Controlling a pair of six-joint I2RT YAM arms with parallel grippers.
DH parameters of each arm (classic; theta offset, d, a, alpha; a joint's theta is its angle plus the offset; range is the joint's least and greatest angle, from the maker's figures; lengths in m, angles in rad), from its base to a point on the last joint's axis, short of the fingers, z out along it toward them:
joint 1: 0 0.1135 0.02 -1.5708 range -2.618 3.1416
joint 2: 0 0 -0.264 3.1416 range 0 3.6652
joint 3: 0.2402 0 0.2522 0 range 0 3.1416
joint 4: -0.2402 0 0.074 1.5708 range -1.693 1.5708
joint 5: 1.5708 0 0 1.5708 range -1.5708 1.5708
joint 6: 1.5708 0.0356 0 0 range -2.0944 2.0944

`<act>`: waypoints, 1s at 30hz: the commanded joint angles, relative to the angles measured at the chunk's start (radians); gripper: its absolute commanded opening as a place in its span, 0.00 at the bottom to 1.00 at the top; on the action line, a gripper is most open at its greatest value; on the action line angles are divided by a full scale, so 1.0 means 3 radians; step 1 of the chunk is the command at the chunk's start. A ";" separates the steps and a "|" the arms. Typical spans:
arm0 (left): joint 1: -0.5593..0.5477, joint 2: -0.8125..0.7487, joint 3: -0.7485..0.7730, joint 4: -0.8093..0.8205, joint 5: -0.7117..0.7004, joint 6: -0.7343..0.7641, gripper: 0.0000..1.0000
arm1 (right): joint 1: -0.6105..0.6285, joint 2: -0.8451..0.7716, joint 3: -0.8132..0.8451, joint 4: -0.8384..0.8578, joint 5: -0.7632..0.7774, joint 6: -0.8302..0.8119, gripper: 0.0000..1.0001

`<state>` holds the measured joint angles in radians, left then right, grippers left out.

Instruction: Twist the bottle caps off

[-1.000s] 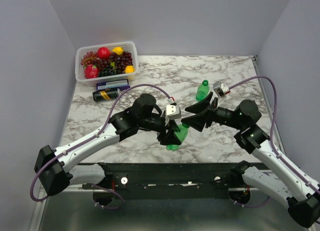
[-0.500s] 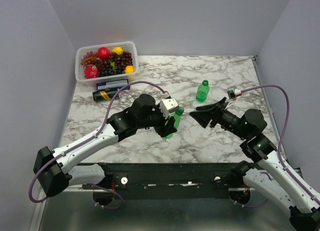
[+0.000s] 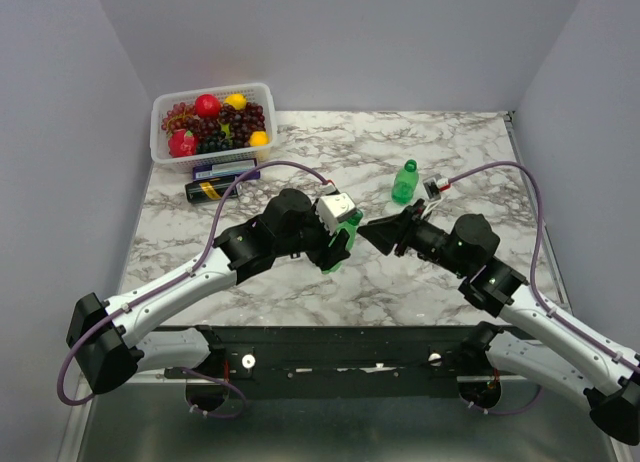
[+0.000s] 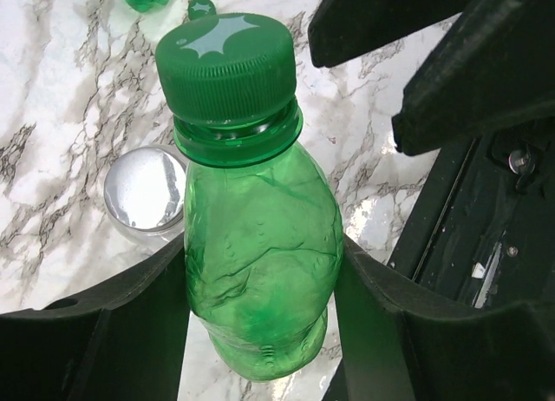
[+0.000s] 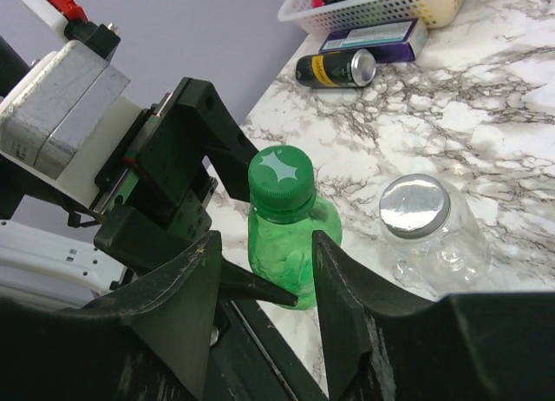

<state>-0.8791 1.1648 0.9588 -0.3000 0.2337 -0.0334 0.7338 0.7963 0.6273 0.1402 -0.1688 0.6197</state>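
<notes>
My left gripper is shut on the body of a green bottle with its dark green cap on, near the table's front middle. The left wrist view shows the bottle squeezed between my fingers, its cap above them. My right gripper is open, just right of the cap. In the right wrist view its jaws stand apart on either side of the bottle, below the cap, not touching. A clear bottle with a silvery cap stands beside it. A second green bottle stands farther back.
A white basket of toy fruit stands at the back left. A purple box and a dark can with a yellow label lie in front of it. The table's front edge and a black rail run just below the held bottle.
My left gripper turned the green bottle from a low tilt to nearly upright. My right gripper pulled back to the right, then came left again to the cap.
</notes>
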 commanded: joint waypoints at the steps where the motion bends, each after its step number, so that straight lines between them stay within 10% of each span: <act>1: -0.0015 -0.0012 0.0020 -0.0033 -0.0083 -0.0006 0.21 | 0.0034 0.0040 0.0087 0.0192 0.0215 0.0031 0.54; 30: -0.0107 0.0090 0.0056 -0.0104 -0.0063 0.0029 0.21 | 0.0111 0.0373 0.0241 0.0330 0.0143 0.0031 0.53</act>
<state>-0.9035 1.1839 0.9588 -0.3248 0.2306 -0.0326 0.7536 0.8967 0.6655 0.1883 -0.1307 0.6277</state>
